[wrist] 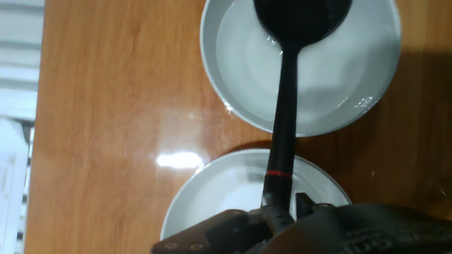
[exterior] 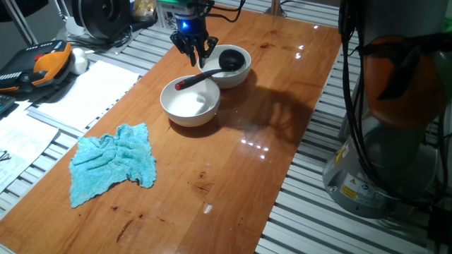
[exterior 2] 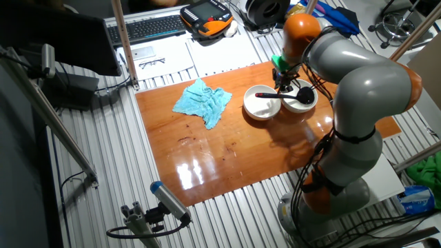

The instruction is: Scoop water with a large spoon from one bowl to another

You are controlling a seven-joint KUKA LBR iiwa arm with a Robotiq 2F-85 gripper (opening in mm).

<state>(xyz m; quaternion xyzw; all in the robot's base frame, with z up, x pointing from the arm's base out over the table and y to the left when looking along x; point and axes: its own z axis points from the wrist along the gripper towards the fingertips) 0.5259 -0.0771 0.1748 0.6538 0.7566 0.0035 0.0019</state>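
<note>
Hovering over the two bowls, your gripper [exterior: 195, 51] sits above the ladle's handle, fingers pointing down. From the hand view the handle seems to run up between the fingers near its red band, but the fingertips are blurred and dark, and they are still above it, neither clamped on it nor standing around it, though you cannot tell by how much.

The ladle [wrist: 285, 113] lies bridged across both bowls: its scoop rests in the far bowl [exterior: 239, 76], its red tip over the near bowl [exterior: 185, 114]. The water [wrist: 346, 67] seems to be in the bowl with the scoop, where a faint sheen shows; the near bowl looks dry, though clear liquid on white is hard to judge.

If the step in hand is taking the handle, centre it between the fingers and close near the red band. Lift level, and keep the scoop's mouth up so nothing spills on the short crossing. The bowls touch or nearly touch, so the move is small; go slowly and tip only once the scoop is over the near bowl.

Both bowls stand on a glossy wooden table [exterior: 282, 106] with bright reflections. A crumpled blue cloth [exterior: 114, 162] lies well apart from them. Papers [exterior: 85, 92] and an orange and black device [exterior: 42, 62] sit off the table's edge.
</note>
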